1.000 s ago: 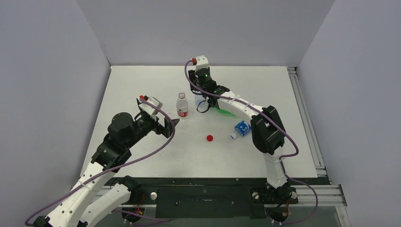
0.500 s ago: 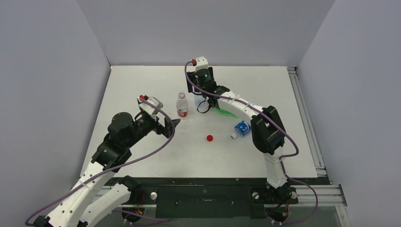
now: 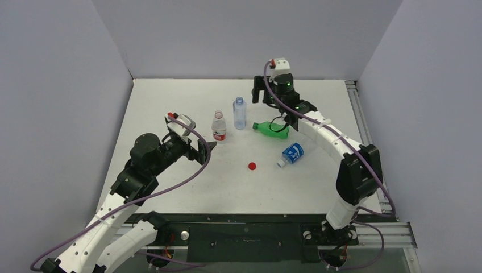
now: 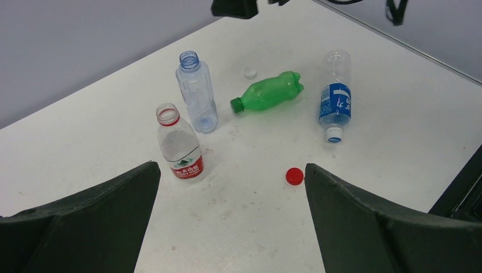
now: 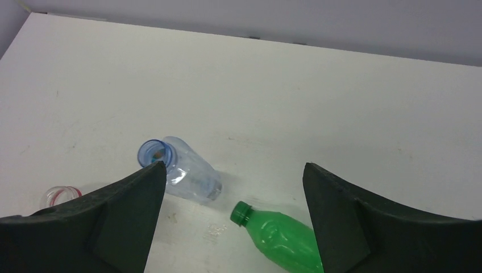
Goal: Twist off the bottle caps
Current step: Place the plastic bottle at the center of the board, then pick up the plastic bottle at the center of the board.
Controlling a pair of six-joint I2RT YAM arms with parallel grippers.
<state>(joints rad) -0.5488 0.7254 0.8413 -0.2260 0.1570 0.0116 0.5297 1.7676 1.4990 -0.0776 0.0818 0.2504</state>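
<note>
- Change since the earlier frame: the right gripper (image 5: 232, 168) has left its position over the ribbed bottle (image 3: 240, 112) and now hangs above the far part of the table (image 3: 170, 102), to the right of that bottle. Its jaws stand spread wide with nothing between them.
- The ribbed bottle, previously covered by the right arm, is now exposed; it stands upright with an uncapped neck.
- The left gripper (image 4: 230, 168) has not moved. Its jaws are spread wide and hold nothing, near the red-label bottle (image 3: 219, 126), which stands upright and uncapped.
- Unchanged positions: the green bottle (image 3: 271, 129) and the blue-label bottle (image 3: 291, 153) lie on their sides; the red cap (image 3: 252, 166) lies loose between the arms.
- Left wrist view only: a white cap (image 4: 250, 73) lies loose on the table just beyond the green bottle. The green cap (image 4: 236, 104) sits on the green bottle's neck, and a whitish cap (image 4: 334, 135) on the blue-label bottle's.
- Right wrist view only: a look down into the ribbed bottle's open mouth. The blue-label bottle and red cap are outside this view.
</note>
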